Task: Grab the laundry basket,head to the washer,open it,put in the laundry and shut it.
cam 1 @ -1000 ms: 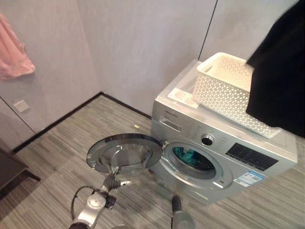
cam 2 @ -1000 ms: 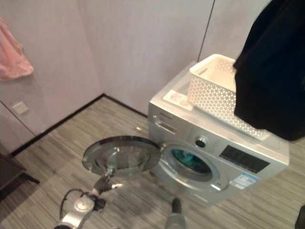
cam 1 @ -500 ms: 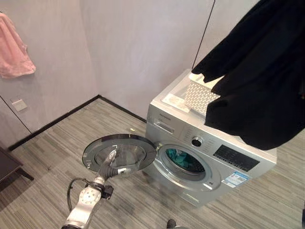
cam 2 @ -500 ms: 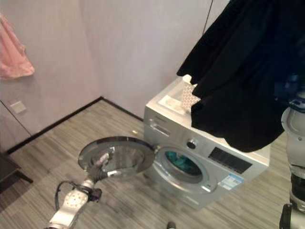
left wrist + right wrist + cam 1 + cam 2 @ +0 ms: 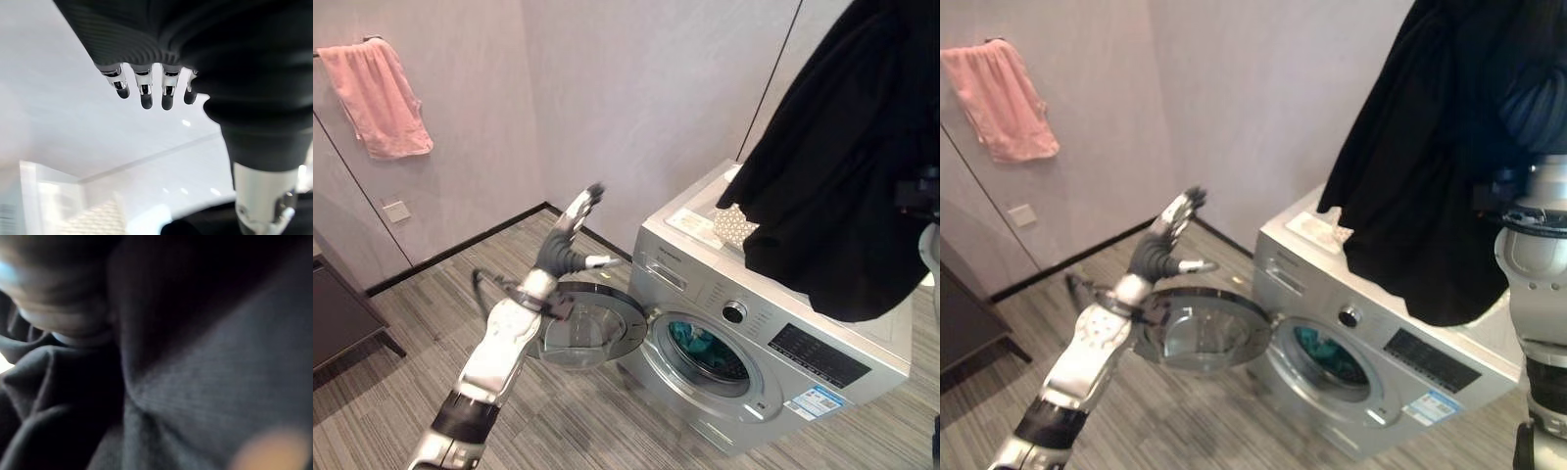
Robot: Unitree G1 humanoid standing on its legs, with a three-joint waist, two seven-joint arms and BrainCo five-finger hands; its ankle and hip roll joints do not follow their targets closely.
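The silver washer [image 5: 773,343] stands against the wall with its round door [image 5: 592,323] swung wide open. Teal laundry [image 5: 705,345] lies inside the drum. My left hand [image 5: 570,235] is raised above the door, open, fingers straight and holding nothing; the left wrist view shows its fingers [image 5: 146,93] spread against the ceiling. A large black garment [image 5: 842,176] hangs high over the washer's top from my raised right arm [image 5: 1535,245]. It covers most of the white lattice basket [image 5: 734,223] on the washer. Dark cloth [image 5: 195,382] lies close against the right wrist camera.
A pink towel [image 5: 380,98] hangs on the left wall above a wall socket [image 5: 396,211]. A dark piece of furniture [image 5: 342,318] stands at the far left. Striped wood floor [image 5: 431,313] spreads in front of the washer.
My left hand has risen from below the open door to above it, fingers spread. The black garment has swung further over the basket. The camera has shifted.
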